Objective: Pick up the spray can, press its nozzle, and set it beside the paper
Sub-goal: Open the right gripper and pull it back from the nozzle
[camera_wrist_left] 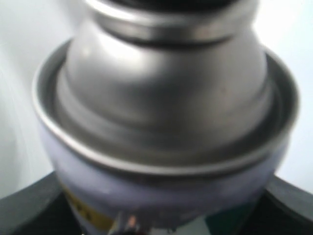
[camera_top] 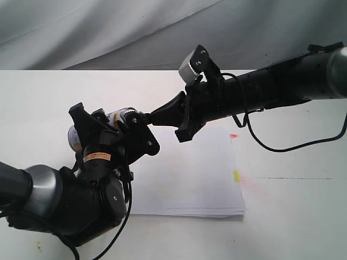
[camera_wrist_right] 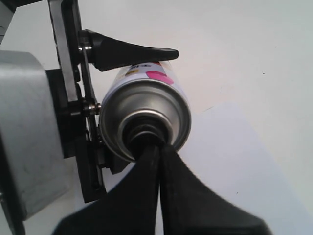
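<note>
The spray can (camera_top: pixel 120 116) lies on its side above the table with my left gripper (camera_top: pixel 111 132) shut on its body. In the left wrist view its silver shoulder (camera_wrist_left: pixel 166 93) fills the frame, with dark fingers (camera_wrist_left: pixel 29 208) at both sides. My right gripper (camera_top: pixel 147 116) is shut, and its joined tips (camera_wrist_right: pixel 156 147) touch the can's top (camera_wrist_right: pixel 146 110) where the nozzle sits. The nozzle itself is hidden behind them. The paper (camera_top: pixel 190 173) lies flat on the table below and to the right of the can.
A pink tab (camera_top: pixel 233 135) and a yellow tab (camera_top: pixel 236 175) stick out of the paper's right edge. The right arm's black cable (camera_top: pixel 282 147) loops over the white table (camera_top: pixel 293 216). Grey cloth (camera_top: pixel 108 32) hangs behind the table.
</note>
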Motion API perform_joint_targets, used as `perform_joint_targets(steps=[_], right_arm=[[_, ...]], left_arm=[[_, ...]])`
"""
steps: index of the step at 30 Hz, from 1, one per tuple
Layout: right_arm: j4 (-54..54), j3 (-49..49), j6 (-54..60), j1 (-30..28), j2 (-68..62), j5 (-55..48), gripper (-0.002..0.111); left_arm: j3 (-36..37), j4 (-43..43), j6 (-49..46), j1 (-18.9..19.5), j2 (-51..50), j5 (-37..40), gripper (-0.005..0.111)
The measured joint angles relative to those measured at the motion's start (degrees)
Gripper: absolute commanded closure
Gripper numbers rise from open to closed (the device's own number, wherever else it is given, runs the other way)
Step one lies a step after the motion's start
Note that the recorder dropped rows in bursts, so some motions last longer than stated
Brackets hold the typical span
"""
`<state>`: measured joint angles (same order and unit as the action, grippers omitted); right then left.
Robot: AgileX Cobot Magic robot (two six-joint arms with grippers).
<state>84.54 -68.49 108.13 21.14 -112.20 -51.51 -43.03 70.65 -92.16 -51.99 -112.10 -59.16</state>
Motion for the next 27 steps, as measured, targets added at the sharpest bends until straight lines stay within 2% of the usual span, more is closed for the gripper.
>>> perform_joint_targets(steps=[8,18,27], right_arm=[[-3.61,0.00,-2.32,-0.84,1.34,0.02,0.108],[-7.21,1.33,-6.15,-7.97,6.84,-5.04,0.108],[-7.55,2.31,-6.67,-8.50,6.97,-5.04,0.108]], left_arm=[[0.00,-1.65,0.00,0.00,0.00,0.00,0.107],[-0.03,-3.95,0.00,-0.23,0.00,0.18,0.107],[-0.03,-4.09,0.12,-0.23,0.00,0.33,0.107]])
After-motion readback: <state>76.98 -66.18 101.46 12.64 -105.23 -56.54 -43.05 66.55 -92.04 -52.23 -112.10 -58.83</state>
